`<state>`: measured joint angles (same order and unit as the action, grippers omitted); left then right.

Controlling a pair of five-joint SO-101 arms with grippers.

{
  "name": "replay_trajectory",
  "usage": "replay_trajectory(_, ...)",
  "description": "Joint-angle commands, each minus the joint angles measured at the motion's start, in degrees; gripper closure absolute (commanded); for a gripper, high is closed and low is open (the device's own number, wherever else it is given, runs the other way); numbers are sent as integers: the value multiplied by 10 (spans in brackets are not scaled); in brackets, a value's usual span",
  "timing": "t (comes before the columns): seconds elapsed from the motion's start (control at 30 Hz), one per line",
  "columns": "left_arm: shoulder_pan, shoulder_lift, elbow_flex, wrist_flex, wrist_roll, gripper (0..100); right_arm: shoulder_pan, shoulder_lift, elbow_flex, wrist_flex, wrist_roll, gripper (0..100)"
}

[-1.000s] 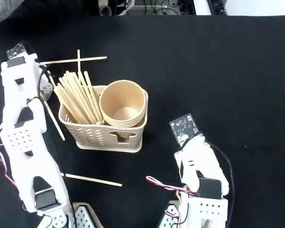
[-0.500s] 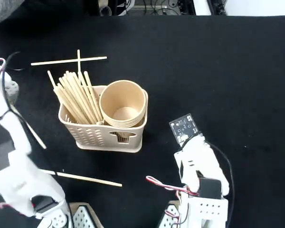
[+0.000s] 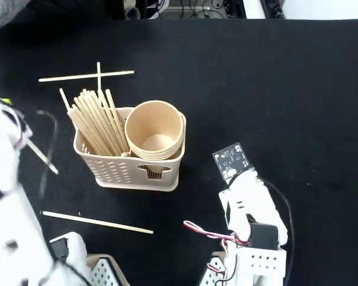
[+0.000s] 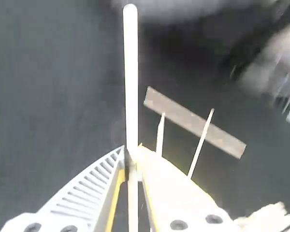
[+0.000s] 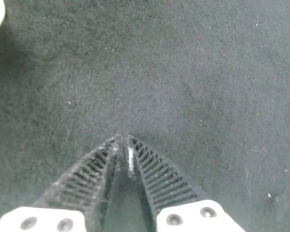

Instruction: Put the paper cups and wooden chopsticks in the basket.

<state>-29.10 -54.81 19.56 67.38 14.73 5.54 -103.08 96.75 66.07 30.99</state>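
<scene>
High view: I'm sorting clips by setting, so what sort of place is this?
Probably a robotics lab bench: a black-covered table, two small white robot arms, the left arm and the right arm, mounted at its near edge, and cables along the far edge.

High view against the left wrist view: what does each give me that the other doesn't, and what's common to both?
The high view gives the layout: the basket holding stacked paper cups and a bundle of chopsticks, one chopstick on the table beyond it, one loose chopstick on its near side, and the right arm off to its side. The left wrist view gives the grip: the left gripper shut on a held chopstick that juts past the fingertips. Both show that held chopstick over the black table.
</scene>
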Motion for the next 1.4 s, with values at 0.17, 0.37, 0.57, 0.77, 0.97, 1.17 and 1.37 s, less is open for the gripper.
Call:
replay_trajectory(0.17, 85, -209, 64, -153, 21, 971, -4, -40, -1, 3, 4, 985)
replay_trajectory(0.37, 204, -215, 58, -186, 47, 971, -4, -40, -1, 3, 4, 985)
replay_trajectory(0.57, 243, -215, 107, -196, 44, 971, -4, -40, -1, 3, 4, 985)
replay_trajectory(0.77, 240, -218, 173, -196, 25, 971, -4, -40, -1, 3, 4, 985)
replay_trajectory(0.97, 244, -222, 246, -196, -15, 971, -4, -40, -1, 3, 4, 985)
replay_trajectory(1.17, 244, -220, 299, -159, -53, 924, -4, -40, -1, 3, 4, 985)
replay_trajectory(1.37, 240, -216, 252, -24, -45, 685, -4, -40, -1, 3, 4, 985)
